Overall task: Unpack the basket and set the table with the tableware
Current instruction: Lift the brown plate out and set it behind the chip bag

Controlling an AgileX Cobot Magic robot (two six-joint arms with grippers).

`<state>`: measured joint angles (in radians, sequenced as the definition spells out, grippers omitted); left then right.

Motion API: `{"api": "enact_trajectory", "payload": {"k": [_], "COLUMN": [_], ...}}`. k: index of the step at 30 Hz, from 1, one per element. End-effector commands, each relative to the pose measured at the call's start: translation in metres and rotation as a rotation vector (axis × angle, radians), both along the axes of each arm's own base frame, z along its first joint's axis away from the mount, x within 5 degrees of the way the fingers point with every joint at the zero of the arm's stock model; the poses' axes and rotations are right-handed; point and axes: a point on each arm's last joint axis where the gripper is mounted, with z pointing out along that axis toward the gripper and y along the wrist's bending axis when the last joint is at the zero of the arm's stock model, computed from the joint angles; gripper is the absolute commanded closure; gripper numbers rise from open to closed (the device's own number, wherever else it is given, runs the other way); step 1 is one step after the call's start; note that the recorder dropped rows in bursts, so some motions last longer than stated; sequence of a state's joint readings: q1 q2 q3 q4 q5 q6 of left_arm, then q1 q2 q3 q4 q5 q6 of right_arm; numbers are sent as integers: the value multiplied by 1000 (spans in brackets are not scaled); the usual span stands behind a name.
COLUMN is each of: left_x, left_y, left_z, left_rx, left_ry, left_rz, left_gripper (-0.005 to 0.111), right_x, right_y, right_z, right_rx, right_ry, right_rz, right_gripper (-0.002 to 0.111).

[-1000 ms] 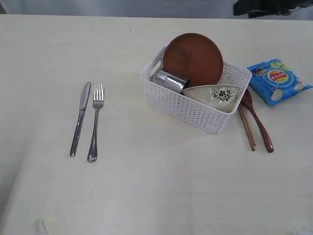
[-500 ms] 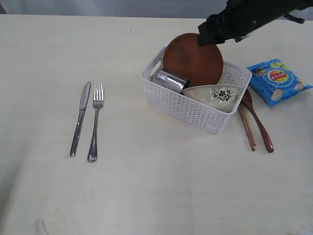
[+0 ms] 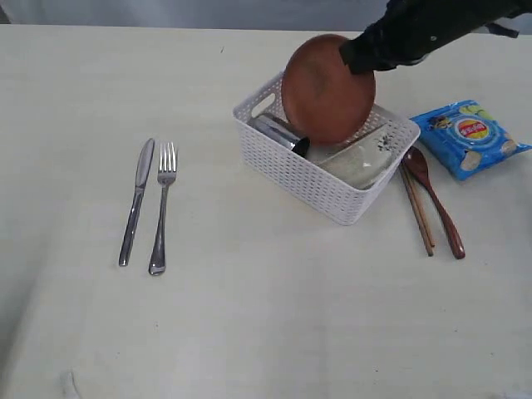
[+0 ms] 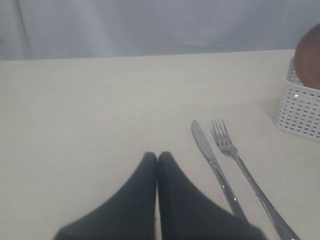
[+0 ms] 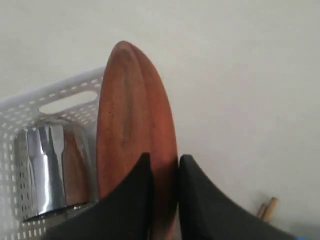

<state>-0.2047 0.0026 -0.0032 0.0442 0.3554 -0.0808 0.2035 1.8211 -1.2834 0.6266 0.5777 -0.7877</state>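
Trouble brewing: the plate (image 3: 327,87) stands on edge, right jaws pinching only its top rim, its lower edge down inside the basket (image 3: 309,180) beside the mug (image 3: 277,131) and bowl (image 3: 363,163). With so thin a grip it could swing, slip free, or snag and drag the basket across the counter (image 3: 249,324). Left jaws pressed together, idle near the knife (image 4: 212,160).

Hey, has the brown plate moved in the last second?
Yes. The brown plate, gripped by the right gripper, sits higher in the exterior view, farther above the unmoved snack bag.
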Motion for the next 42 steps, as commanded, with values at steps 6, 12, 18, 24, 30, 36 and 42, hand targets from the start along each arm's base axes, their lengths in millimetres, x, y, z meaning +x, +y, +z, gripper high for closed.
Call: {"api": "enact_trajectory", "payload": {"k": [6, 12, 18, 24, 30, 36, 42], "left_x": [0, 0, 0, 0, 0, 0, 0], "left_y": [0, 0, 0, 0, 0, 0, 0], "left_z": [0, 0, 0, 0, 0, 0, 0], "left_rx": [2, 2, 2, 2, 2, 2, 2], "left_ry": [-11, -11, -11, -11, -11, -11, -11], "left_rz": [-4, -4, -4, -4, -4, -4, -4], "left_gripper": [107, 107, 107, 107, 107, 107, 107], "right_x": [-23, 3, 39, 52, 73, 88, 93], "right_y": [-15, -87, -133, -137, -139, -133, -134], "right_z": [98, 85, -11, -69, -89, -91, -90], "right_rx": [5, 114, 250, 260, 258, 279, 224], "right_ry": [-375, -333, -39, 65, 79, 122, 105], "right_rz": [-70, -462, -697, -781, -776, -685, -634], "right_gripper": [108, 108, 108, 108, 96, 79, 76]}}
